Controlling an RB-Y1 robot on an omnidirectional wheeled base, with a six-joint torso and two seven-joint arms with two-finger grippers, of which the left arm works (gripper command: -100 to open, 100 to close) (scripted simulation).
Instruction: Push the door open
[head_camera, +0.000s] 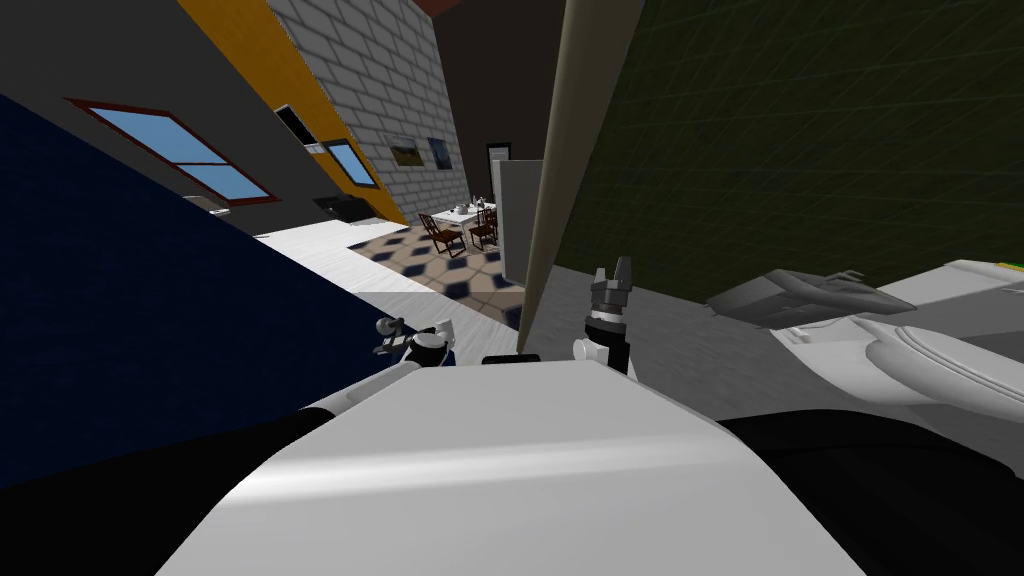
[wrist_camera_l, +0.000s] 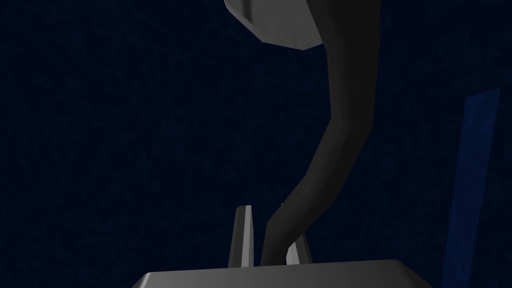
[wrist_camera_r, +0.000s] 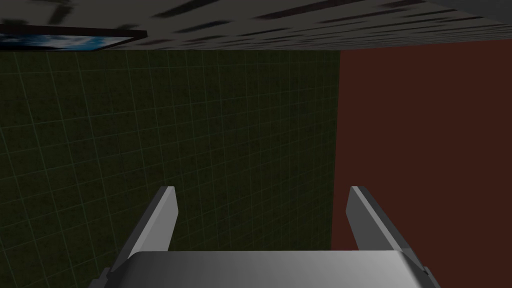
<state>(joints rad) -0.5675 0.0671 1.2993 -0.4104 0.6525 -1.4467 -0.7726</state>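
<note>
The door (head_camera: 150, 330) is a dark blue panel along my left side, and it is the dark blue surface (wrist_camera_l: 125, 125) behind my left hand. A dark grey lever handle (wrist_camera_l: 350, 100) curves down from its mount and runs between the fingers of my left gripper (wrist_camera_l: 272, 225), which stand close together, shut on its end. In the head view that gripper (head_camera: 395, 335) sits at the door's edge beside the handle. My right gripper (head_camera: 613, 280) points up beside a beige wall edge (head_camera: 560, 170), and its fingers are open and hold nothing (wrist_camera_r: 262, 192).
Past the door's edge lies a tiled floor (head_camera: 440, 265) with a white table and dark chairs (head_camera: 462, 225) and a pale panel (head_camera: 520, 220). A dark green tiled wall (head_camera: 800, 150) rises on my right, with grey and white fixtures (head_camera: 900, 340) below it.
</note>
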